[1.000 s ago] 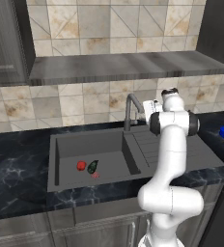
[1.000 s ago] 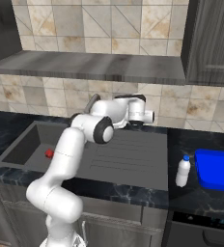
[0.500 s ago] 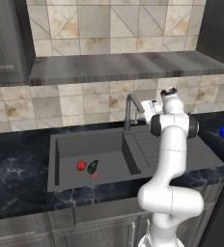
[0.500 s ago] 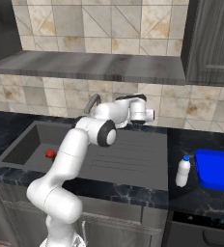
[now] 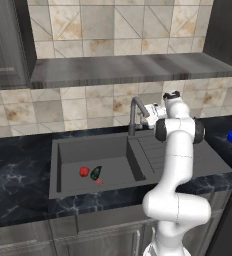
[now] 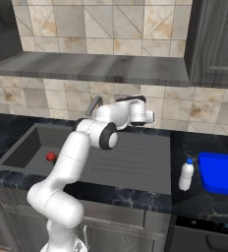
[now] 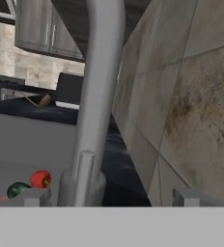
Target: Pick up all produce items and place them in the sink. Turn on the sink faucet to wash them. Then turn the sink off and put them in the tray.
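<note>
We have our two-finger gripper (image 7: 110, 197) at the tall, slim, dark grey metal faucet (image 5: 134, 114), jaws spread wide and holding nothing; in the hand view its stem rises between the two fingertips (image 7: 35, 197), close in front of the camera. The faucet stands at the back edge of the dark grey matte sink basin (image 5: 68, 150), against the tiled wall. The small red round produce ball (image 5: 84, 172) and the dark green oval piece (image 5: 95, 173) lie side by side on the basin floor, so we judge turning on the water is the step in hand. We expect the faucet to be rigid, smooth and fixed to the counter: it will not lift. Its short side lever (image 7: 83, 177) sits low on the stem; we would push it sideways with one finger rather than squeeze it. The bright blue tray (image 6: 219, 173) waits well apart, beyond the drainboard.
</note>
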